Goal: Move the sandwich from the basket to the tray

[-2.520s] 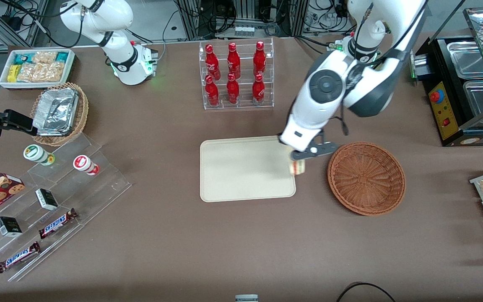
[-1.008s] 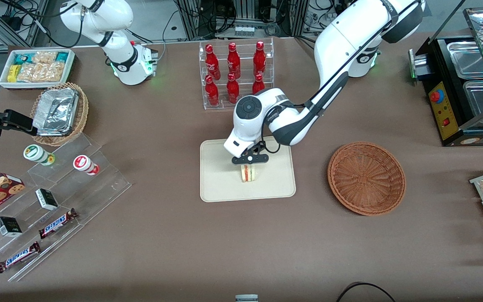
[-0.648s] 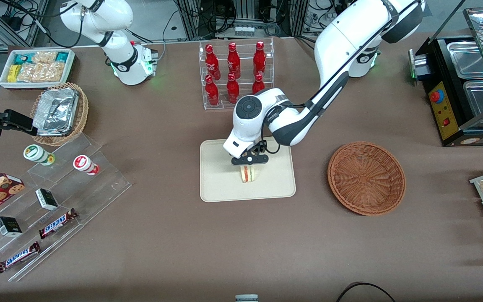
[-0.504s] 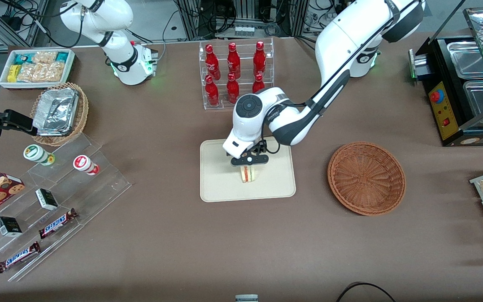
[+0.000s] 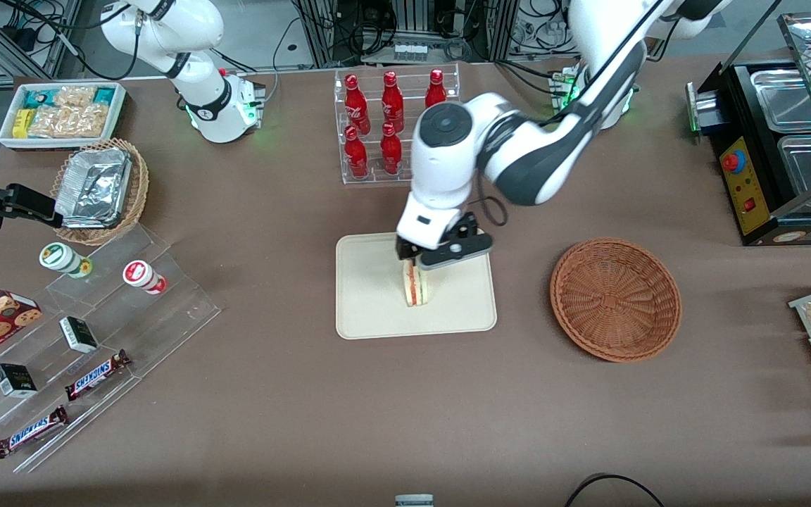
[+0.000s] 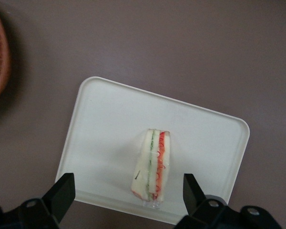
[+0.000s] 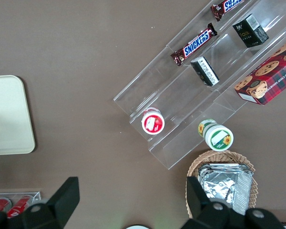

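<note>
Even, bright overhead light falls on the brown surface [image 5: 293,394], and shadows are soft. The gripper [image 5: 444,250] hangs above the tray [image 5: 367,310], its spread fingers [image 6: 62,193] dark and slightly soft-edged. The sandwich [image 6: 153,164] stays sharp. The basket [image 5: 615,299] throws a faint shadow toward the tray.

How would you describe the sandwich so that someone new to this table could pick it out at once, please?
Find the cream tray in the middle of the table, nearer the front camera than the rack of red bottles. The sandwich stands on it, just below the open gripper. It is the only thing on the tray: pale bread with a red and green filling stripe.
</note>
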Controlling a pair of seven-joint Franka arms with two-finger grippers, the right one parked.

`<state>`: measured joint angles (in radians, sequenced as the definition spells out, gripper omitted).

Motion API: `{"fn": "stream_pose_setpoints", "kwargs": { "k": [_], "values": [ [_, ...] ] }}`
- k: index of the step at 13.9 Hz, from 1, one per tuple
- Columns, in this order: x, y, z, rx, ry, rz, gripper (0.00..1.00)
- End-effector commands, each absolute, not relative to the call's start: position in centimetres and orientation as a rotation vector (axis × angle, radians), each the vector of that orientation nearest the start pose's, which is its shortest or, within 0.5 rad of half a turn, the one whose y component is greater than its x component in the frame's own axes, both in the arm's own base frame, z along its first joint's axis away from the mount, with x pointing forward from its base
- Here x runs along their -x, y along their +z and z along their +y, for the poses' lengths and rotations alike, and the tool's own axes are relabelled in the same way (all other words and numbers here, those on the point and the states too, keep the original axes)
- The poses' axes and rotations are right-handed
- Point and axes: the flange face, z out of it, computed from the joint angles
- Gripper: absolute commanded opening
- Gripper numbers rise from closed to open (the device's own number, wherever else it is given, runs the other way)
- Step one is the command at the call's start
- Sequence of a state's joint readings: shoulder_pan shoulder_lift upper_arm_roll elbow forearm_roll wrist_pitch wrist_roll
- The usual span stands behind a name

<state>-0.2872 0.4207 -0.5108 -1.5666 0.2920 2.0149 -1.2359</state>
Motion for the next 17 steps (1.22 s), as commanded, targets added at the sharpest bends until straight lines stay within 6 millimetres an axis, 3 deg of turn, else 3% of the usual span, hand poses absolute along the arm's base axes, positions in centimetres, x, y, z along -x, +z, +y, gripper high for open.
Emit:
{"fn": "stream_pose_setpoints", "kwargs": {
  "k": [1, 4, 7, 13, 17],
  "values": [
    [-51.8, 48.7, -38.6, 3.082, -0.146, -0.632, 1.00],
    [-53.0, 53.0, -31.6, 3.104, -0.024, -0.549, 1.00],
    [-54.2, 55.3, -24.6, 3.093, 0.042, -0.439, 1.00],
    [-54.7, 58.0, -12.3, 3.093, 0.134, -0.075, 1.00],
    [-55.1, 58.4, -7.0, 3.100, 0.154, 0.037, 1.00]
  ]
}}
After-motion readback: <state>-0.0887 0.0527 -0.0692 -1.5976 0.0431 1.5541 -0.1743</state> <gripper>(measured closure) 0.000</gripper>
